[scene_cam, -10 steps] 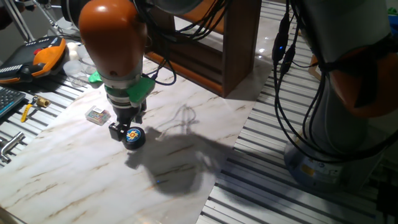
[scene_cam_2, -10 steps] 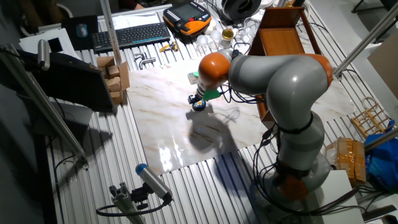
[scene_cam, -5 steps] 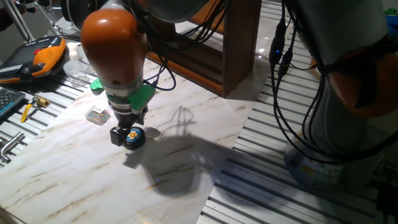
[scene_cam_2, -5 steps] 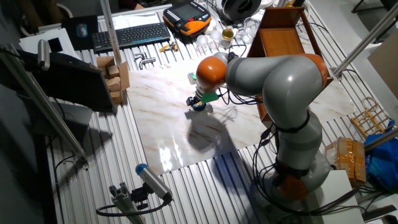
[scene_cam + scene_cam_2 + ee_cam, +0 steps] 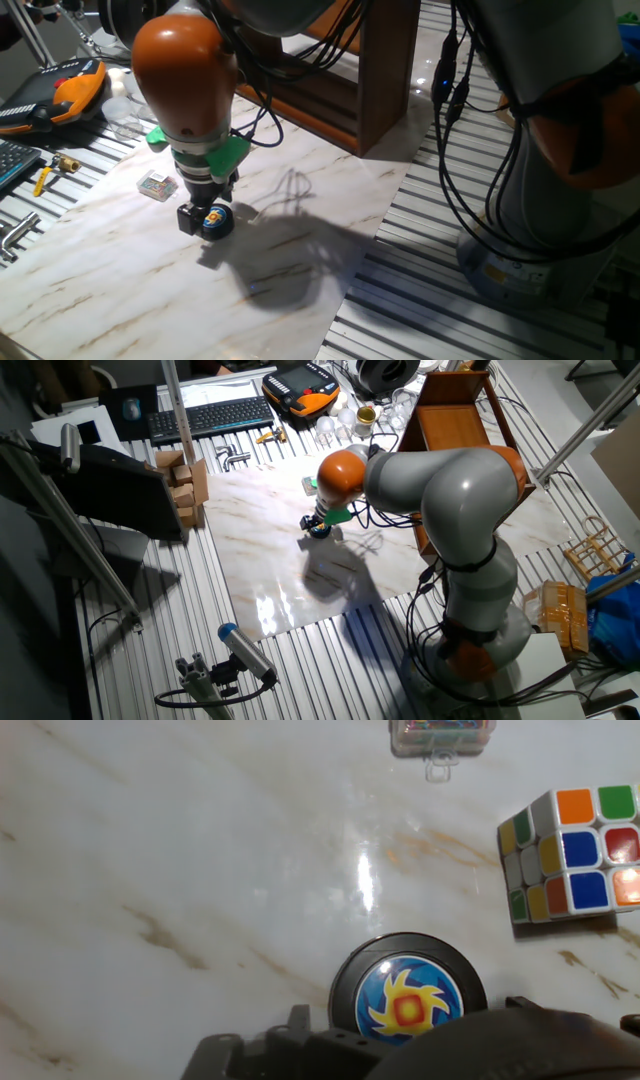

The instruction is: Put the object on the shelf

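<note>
The object, a flat black disc [image 5: 214,222] with a blue, yellow and orange emblem, lies flat on the marble table, emblem up. My gripper [image 5: 203,217] is lowered over it, its jaws standing on either side of the disc with a small gap, so it looks open. In the hand view the disc [image 5: 408,1000] sits at the bottom centre, just in front of the hand's dark body. In the other fixed view the gripper [image 5: 318,527] is at the table's middle. The dark brown wooden shelf [image 5: 345,85] stands at the table's far edge, behind the arm.
A Rubik's cube [image 5: 570,850] lies close to the disc's right in the hand view. A small clear box [image 5: 157,184] lies left of the gripper. Tools, a keyboard and an orange-black handset [image 5: 70,88] crowd the far left. Cables hang near the shelf.
The gripper has come down slightly around the disc over the last second. In the last half second nothing has visibly moved.
</note>
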### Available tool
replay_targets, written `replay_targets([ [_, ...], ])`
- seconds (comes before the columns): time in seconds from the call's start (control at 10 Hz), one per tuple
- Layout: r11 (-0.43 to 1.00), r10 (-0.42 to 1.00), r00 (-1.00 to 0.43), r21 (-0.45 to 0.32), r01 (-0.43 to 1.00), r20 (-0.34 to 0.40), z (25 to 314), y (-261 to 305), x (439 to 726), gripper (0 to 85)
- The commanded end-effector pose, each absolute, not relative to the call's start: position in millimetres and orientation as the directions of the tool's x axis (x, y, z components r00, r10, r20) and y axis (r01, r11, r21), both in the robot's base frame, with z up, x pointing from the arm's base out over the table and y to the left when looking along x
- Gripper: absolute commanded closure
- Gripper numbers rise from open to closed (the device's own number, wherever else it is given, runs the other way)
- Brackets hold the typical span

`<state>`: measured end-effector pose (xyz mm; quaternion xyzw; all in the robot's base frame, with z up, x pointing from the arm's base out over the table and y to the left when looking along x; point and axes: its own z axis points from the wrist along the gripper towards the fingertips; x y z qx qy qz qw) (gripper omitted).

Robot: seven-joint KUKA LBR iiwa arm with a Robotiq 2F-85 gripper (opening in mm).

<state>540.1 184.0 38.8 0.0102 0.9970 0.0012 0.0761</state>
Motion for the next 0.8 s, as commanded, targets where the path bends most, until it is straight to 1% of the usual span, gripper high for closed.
replay_targets([
  [0.0, 1.000, 0.023, -0.988, 0.005, 0.022, -0.152, 38.1, 183.7, 540.1, 0.0],
  [0.7, 0.999, 0.032, -0.988, 0.020, 0.030, -0.150, 29.8, 183.0, 541.6, 0.0],
])
